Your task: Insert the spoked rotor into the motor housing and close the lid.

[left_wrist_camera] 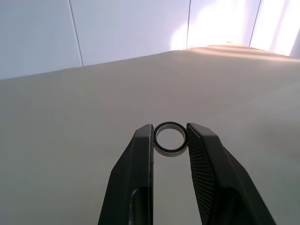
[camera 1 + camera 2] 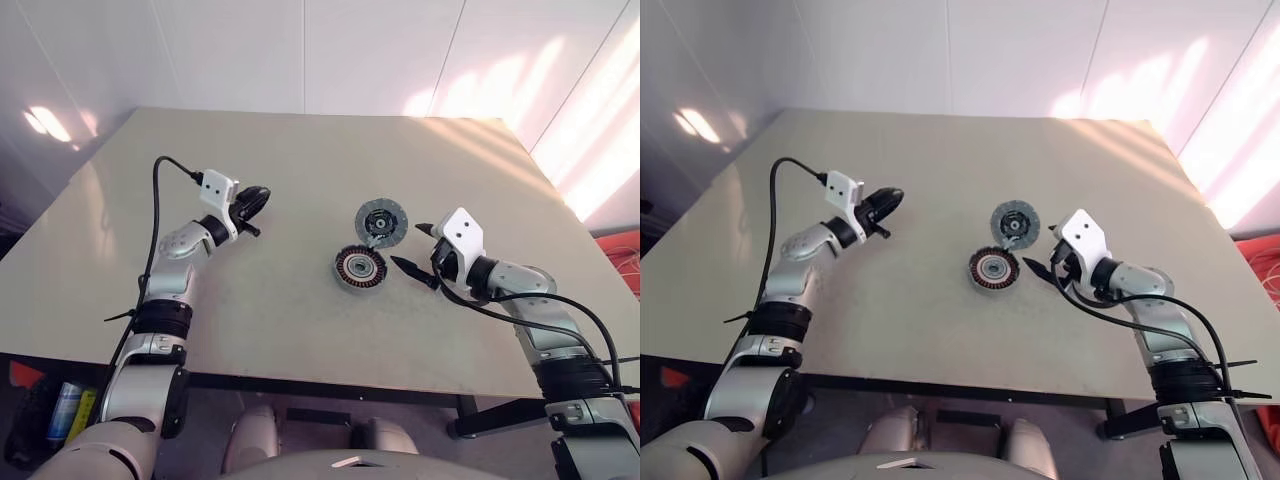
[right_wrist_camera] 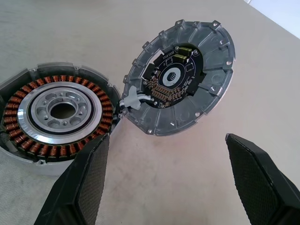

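Note:
The motor housing (image 2: pixel 359 268) lies on the table with its copper windings (image 3: pixel 28 140) facing up around a silvery centre. Just behind it lies the lid (image 2: pixel 381 222), its inner face with a dark circuit board (image 3: pixel 180 84) turned up, and a small white connector joins the two. My right gripper (image 2: pixel 407 245) stands wide open just right of both, with nothing between its fingers (image 3: pixel 89 183). My left gripper (image 2: pixel 258 205) is raised over the table's left half, shut on a small dark-edged metal ring (image 1: pixel 169 153) with no spokes. The spoked rotor is out of view.
The beige table (image 2: pixel 300 160) is bare around the parts. Its far edge meets a white wall. Black cables run along both arms.

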